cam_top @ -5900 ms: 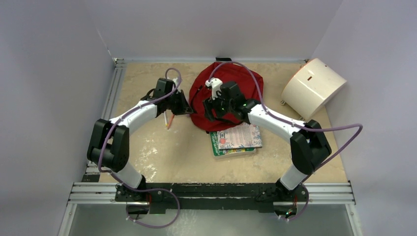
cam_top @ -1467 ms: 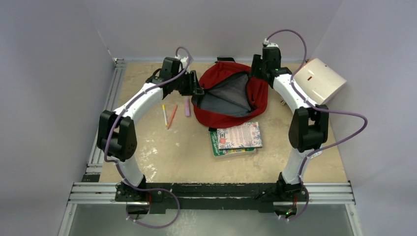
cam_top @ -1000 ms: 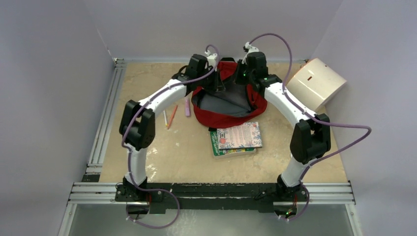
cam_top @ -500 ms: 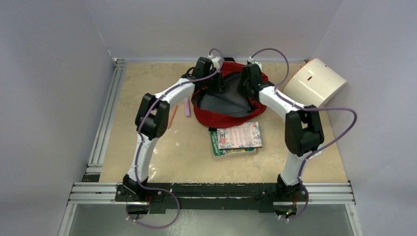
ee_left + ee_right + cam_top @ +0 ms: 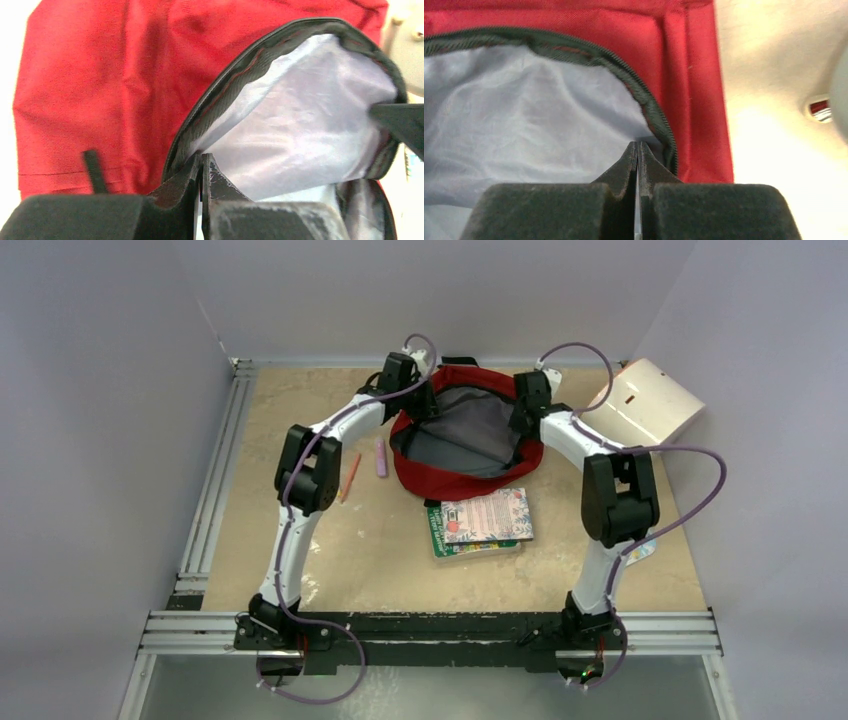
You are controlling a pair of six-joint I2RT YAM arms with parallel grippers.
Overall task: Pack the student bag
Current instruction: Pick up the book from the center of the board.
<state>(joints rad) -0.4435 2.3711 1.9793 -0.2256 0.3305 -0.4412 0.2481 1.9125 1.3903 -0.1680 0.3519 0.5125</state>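
Observation:
The student bag [image 5: 462, 483] is a dark-red backpack lying at the back middle of the table, its mouth wide and its grey lining [image 5: 465, 435] showing. My left gripper [image 5: 419, 410] is shut on the left side of the zipper rim; in the left wrist view its tips [image 5: 201, 160] pinch the black zipper edge [image 5: 235, 75] where it meets the lining. My right gripper [image 5: 520, 421] is shut on the right side of the rim; in the right wrist view its tips [image 5: 638, 146] pinch the lining just inside the zipper [image 5: 651, 107]. Nothing shows inside the bag.
Two stacked books [image 5: 478, 522] lie in front of the bag. A pink highlighter [image 5: 380, 456] and an orange pencil [image 5: 350, 476] lie to its left, beside the left arm. A white rounded box [image 5: 648, 405] stands at the back right, near the wall.
Both grippers, close together over the bag's back rim a second ago, have moved apart to its left and right sides. The bag's mouth has widened with them.

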